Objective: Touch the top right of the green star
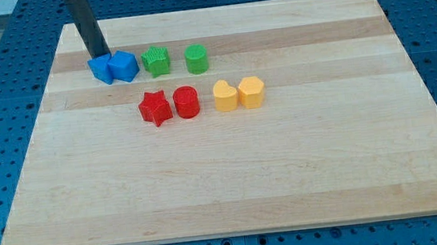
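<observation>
Nearest the view's bottom sits the red star point(154, 108), with the red cylinder point(187, 102) just beside it and two yellow blocks point(225, 95) point(251, 92) touching each other further right. Behind, on the wooden surface point(233, 185), my tip point(100, 57) rests against the left blue block point(101, 68), which touches the blue cube point(124, 66). Next comes the green star point(156, 61), well right of my tip, then the green cylinder point(196, 59). No hand exists here, only a rod.
</observation>
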You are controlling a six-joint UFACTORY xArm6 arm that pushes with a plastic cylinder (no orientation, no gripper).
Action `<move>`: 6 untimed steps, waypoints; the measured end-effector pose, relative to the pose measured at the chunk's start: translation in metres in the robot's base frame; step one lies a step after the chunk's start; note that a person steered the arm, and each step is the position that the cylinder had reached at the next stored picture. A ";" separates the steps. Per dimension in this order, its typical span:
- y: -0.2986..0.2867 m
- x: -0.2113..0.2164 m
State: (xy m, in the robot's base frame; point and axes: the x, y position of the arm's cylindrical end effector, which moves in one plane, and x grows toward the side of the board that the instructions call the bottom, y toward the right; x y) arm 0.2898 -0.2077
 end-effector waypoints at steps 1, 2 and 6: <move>0.063 -0.007; 0.140 -0.020; 0.115 0.007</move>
